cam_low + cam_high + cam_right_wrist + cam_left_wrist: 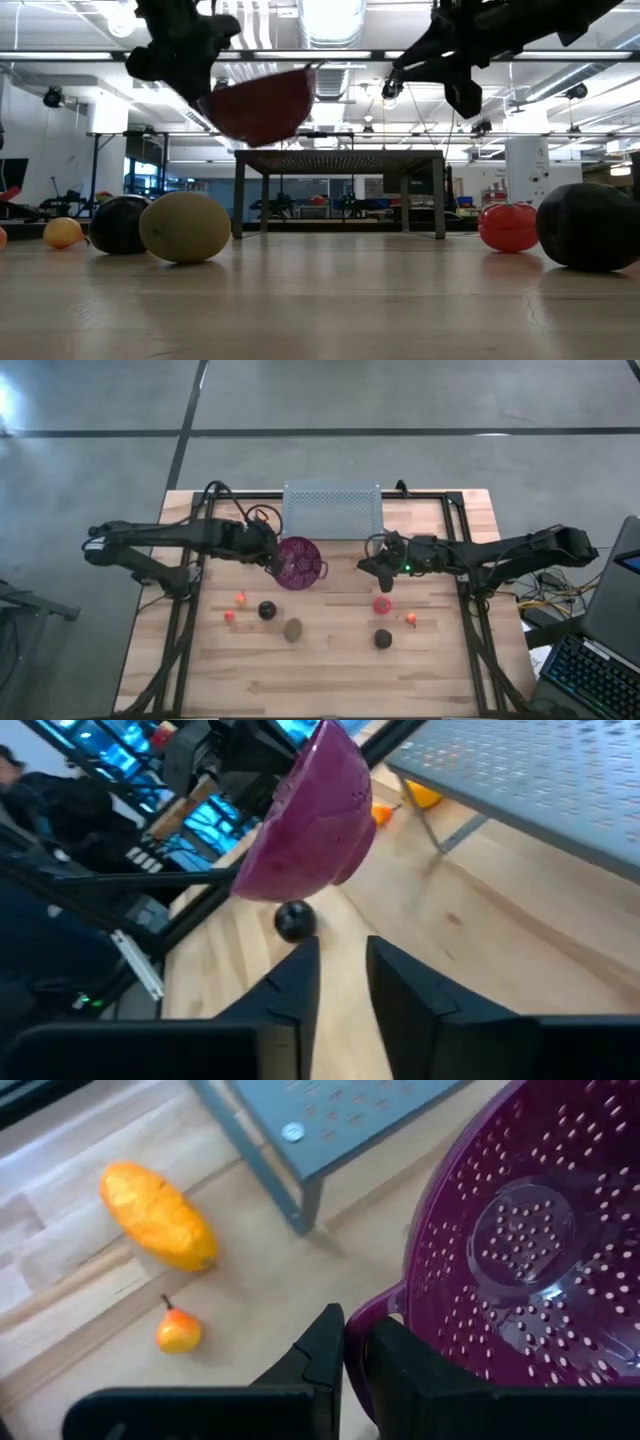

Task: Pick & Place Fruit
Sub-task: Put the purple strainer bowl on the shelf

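Fruit lies on the wooden table. A red ball sits below and to one side of the right gripper, whose fingers are a little apart and hold nothing. That arm is nearest. The left gripper fingers are pinched on a handle of the purple bowl with holes, held up off the table. Nothing is in it.

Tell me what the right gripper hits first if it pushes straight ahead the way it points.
Probably the small black fruit on the table, straight ahead of the right gripper in its wrist view. The purple bowl hangs above that line, though depth is unclear.
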Robot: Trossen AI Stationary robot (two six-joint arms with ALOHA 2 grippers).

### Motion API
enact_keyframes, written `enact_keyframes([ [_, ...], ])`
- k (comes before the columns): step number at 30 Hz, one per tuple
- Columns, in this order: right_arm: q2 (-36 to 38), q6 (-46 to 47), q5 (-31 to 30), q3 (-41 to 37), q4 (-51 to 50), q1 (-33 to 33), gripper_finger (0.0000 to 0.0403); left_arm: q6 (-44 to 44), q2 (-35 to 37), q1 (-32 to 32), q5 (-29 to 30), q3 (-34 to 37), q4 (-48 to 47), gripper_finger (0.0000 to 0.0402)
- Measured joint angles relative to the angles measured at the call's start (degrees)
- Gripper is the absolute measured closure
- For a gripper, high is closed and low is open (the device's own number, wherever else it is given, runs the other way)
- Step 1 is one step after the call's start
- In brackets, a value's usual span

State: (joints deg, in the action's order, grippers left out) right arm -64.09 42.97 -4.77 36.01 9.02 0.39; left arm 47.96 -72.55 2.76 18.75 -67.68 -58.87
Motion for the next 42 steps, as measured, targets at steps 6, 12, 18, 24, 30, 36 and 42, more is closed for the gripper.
enact_keyframes([
  [6,-3.7,-12.3,8.7,0.0,9.5,0.1,0.0261,-5.1,-0.1,-0.7,-7.7,-2.0,-0.4,0.0372],
  [12,-5.7,-45.0,10.6,1.1,9.7,3.2,0.0239,-7.5,-0.1,-0.7,-15.0,-2.6,-3.7,0.0365],
  [18,-9.1,-69.4,-4.8,5.4,9.8,10.0,0.0249,-7.7,-0.1,-0.7,-16.4,-2.6,-5.1,0.0369],
  [24,-16.4,-85.3,-30.8,11.8,9.7,19.4,0.0269,-8.5,-0.1,-0.7,-18.8,-2.5,-5.6,0.0365],
  [30,-25.6,-90.9,-44.0,19.6,9.6,26.4,0.0278,-8.9,-0.1,-0.7,-20.2,-2.5,-6.0,0.0369],
  [36,-36.5,-98.7,-52.9,28.1,9.2,29.3,0.0275,-9.8,-0.1,-0.7,-20.8,-2.5,-5.9,0.0364],
  [42,-44.2,-105.9,-58.7,35.8,9.2,30.9,0.0263,-10.5,-0.1,-0.7,-21.0,-2.4,-6.0,0.0369],
])
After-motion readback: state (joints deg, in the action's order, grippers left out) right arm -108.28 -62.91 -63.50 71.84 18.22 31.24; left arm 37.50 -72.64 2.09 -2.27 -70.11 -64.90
